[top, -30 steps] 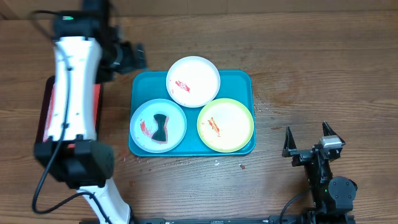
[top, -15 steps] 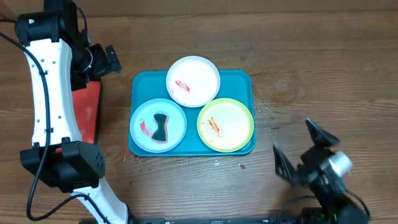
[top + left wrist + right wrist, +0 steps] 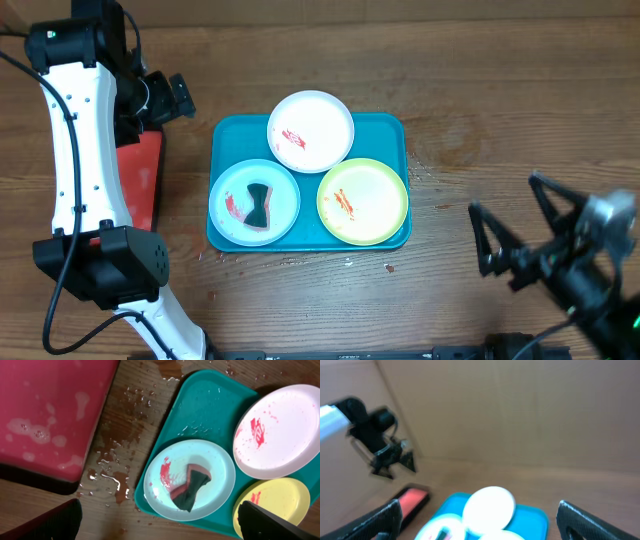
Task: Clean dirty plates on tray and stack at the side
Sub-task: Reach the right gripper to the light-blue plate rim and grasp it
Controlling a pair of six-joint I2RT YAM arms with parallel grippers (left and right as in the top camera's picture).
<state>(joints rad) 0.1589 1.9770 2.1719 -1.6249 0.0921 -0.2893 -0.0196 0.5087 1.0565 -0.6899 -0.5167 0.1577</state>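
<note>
White plastic plate, light blue plate and yellow-green plate, all round and red-smeared, sit on the teal rectangular plastic tray. Left fingers and right fingers both spread wide, empty.

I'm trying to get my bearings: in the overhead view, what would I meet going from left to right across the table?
red tray → light blue plate → yellow-green plate → right gripper
</note>
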